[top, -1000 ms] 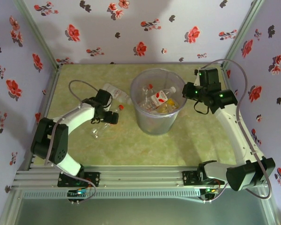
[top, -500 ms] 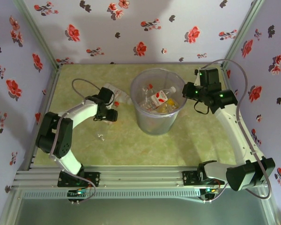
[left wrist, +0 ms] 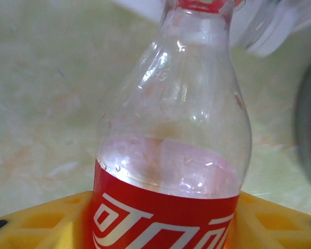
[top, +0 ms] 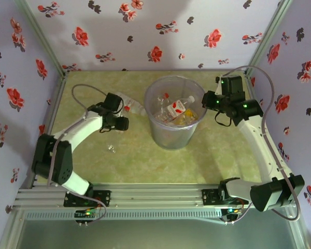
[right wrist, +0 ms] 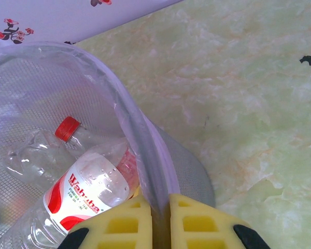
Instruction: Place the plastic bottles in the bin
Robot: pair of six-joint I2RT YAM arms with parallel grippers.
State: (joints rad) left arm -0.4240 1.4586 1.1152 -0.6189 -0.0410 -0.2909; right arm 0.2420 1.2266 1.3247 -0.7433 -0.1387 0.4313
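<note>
Flowered walls (top: 145, 31) enclose a green marbled counter (top: 140, 161), the bin (top: 168, 137) at its middle holding several plastic bottles (top: 177, 108), among them a red-capped bottle (right wrist: 88, 194); a clear bottle (top: 133, 106) lies on the counter left of the bin. Left end effector (left wrist: 160, 228) is clamped on a red-labelled cola bottle (left wrist: 171, 129) near that clear one; right end effector (right wrist: 160, 218) grips the bin's right rim.

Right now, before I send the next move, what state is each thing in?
left pincer, shut on the red-labelled bottle.
red-labelled bottle, capped, gripped at its label.
right pincer, shut on the bin's rim.
bin, upright, with several bottles inside.
loose clear bottle, lying on the table, outside the bin.
</note>
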